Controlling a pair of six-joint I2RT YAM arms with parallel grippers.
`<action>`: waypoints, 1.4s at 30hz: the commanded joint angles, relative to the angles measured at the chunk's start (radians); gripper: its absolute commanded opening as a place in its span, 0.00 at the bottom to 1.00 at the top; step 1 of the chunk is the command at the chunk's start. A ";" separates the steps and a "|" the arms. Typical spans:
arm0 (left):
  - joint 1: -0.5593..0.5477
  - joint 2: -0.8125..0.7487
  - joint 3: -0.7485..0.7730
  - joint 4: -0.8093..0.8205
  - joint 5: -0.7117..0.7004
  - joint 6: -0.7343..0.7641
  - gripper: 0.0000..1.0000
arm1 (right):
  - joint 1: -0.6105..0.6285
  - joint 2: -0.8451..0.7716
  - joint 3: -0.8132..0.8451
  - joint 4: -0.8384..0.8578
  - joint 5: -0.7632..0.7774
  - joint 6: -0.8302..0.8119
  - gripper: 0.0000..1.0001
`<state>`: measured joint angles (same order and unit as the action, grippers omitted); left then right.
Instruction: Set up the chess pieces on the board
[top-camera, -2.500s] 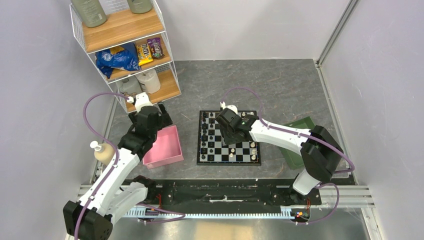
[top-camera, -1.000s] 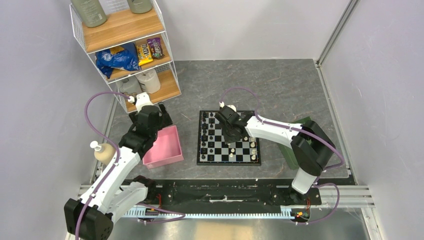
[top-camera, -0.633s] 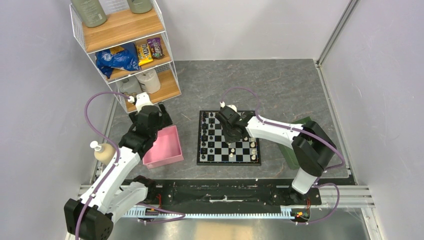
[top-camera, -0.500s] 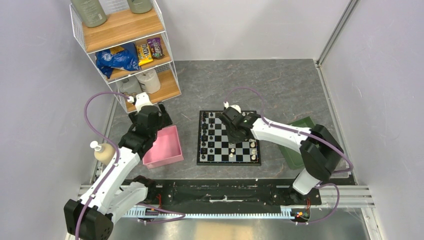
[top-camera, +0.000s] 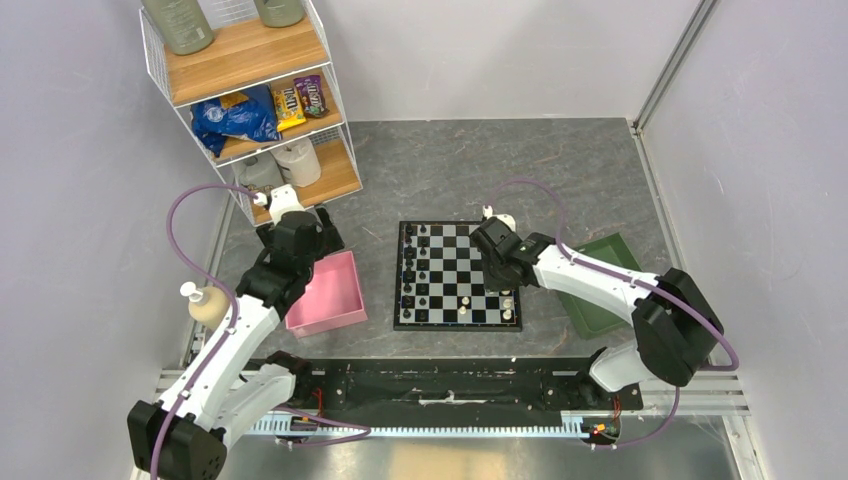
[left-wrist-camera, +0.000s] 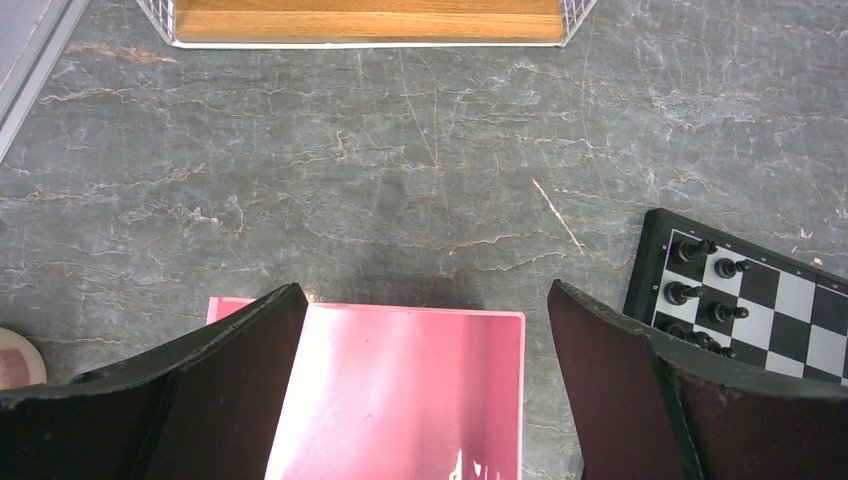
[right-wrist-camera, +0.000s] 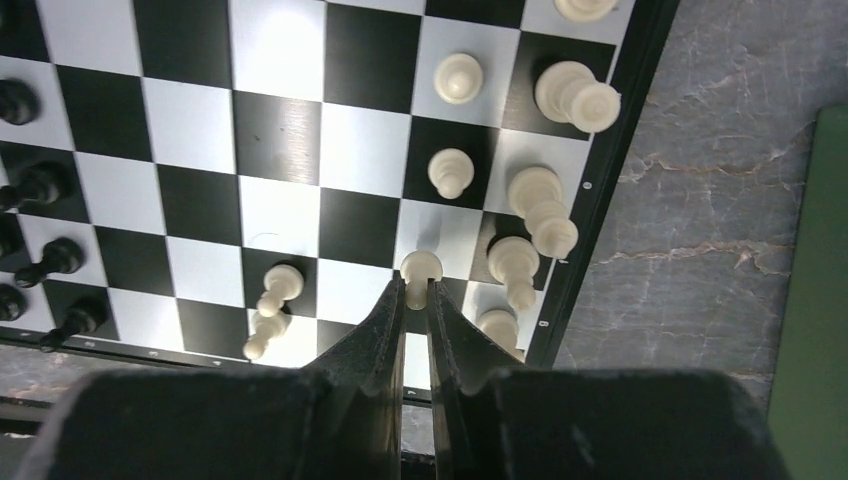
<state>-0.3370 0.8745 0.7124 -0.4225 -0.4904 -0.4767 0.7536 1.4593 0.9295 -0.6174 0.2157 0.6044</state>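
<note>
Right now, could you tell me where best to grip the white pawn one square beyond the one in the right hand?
Grip the pawn by its slim neck under the round head, coming straight down. It stands upright, and a taller piece crowds its board-edge side, so a pinch along the pawn row, not across it, probably clears best.

The left arm (top-camera: 235, 335) and the right arm (top-camera: 590, 280) are wearing smooth white shells between bulky black joint housings. A thin purple cable (top-camera: 169, 218) is looping along each one. The left gripper (left-wrist-camera: 425, 290) and right gripper (right-wrist-camera: 418, 285) are showing matte black, wedge-shaped fingers tapering toward their tips.
</note>
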 joint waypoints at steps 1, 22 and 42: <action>0.006 -0.021 -0.004 0.016 -0.004 0.020 1.00 | -0.021 -0.010 -0.022 0.031 0.008 0.019 0.17; 0.006 0.003 0.007 0.024 -0.005 0.024 1.00 | -0.053 0.023 -0.049 0.072 -0.027 0.016 0.20; 0.006 0.003 -0.002 0.032 0.001 0.012 1.00 | -0.028 -0.098 0.035 0.025 -0.160 -0.038 0.40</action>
<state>-0.3351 0.8883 0.7124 -0.4206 -0.4877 -0.4767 0.7059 1.3594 0.9241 -0.6128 0.1120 0.5747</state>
